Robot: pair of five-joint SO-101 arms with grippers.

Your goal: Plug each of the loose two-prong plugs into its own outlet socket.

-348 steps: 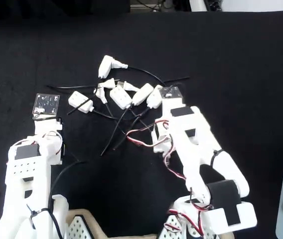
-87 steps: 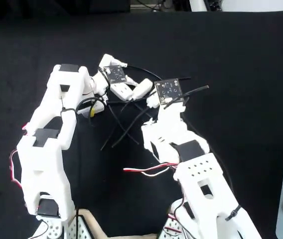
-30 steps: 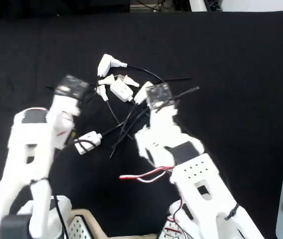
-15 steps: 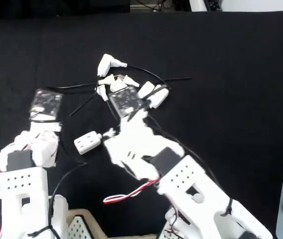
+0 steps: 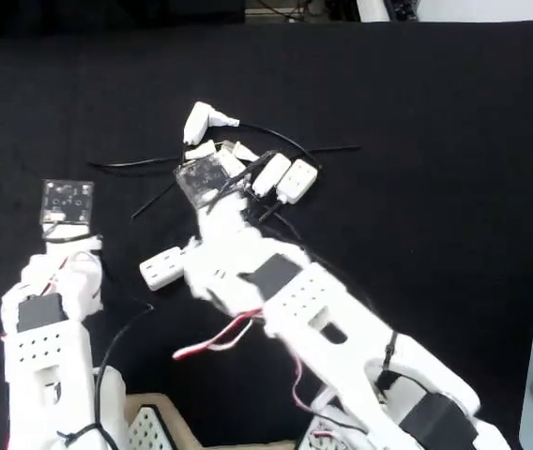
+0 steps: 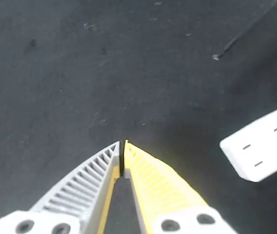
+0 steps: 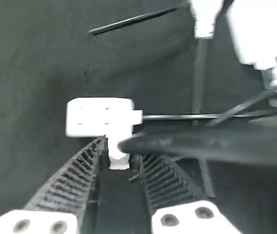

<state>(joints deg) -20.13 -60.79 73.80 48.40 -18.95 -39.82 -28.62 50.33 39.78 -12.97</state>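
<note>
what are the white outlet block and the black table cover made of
Outlet block: likely hard moulded plastic, smooth matte white, crisp edges and cut slots. Table cover: probably cloth or felt, matte black, lint specks, no glare.

The cloth (image 5: 435,112) was black, flecked with faint pale specks. The socket block (image 6: 263,144) was white with dark slots. The plug (image 7: 118,157) was white and its cord (image 7: 216,144) black. The loose plugs (image 5: 285,178) were white too. The left gripper (image 6: 123,146) had a grey finger (image 6: 80,187) and a yellow finger (image 6: 153,175), both ribbed. The right gripper (image 7: 120,150) had black ribbed fingers (image 7: 75,185). The left arm (image 5: 46,356) and right arm (image 5: 342,328) were white, and the right one carried red and white wires (image 5: 212,339).
</note>
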